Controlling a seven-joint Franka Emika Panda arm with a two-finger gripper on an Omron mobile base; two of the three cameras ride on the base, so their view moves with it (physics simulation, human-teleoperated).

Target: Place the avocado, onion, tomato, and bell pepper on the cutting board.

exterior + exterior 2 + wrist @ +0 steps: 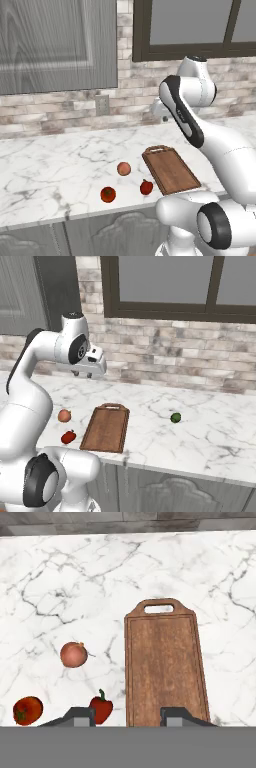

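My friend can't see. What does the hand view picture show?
A brown wooden cutting board lies bare on a white marble counter, handle loop at the far end. Left of it sit a pale onion, a red bell pepper and an orange-red tomato.

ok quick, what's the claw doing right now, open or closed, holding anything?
Claw: open wide, holding nothing, hanging above the cutting board.

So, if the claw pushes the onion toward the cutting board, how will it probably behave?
The onion looks like a smooth round ball, so it would probably roll rather than slide, and may wander off line on the polished marble counter. The cutting board has a raised rim, which would likely stop it at the edge. Lifting it seems safer than pushing.
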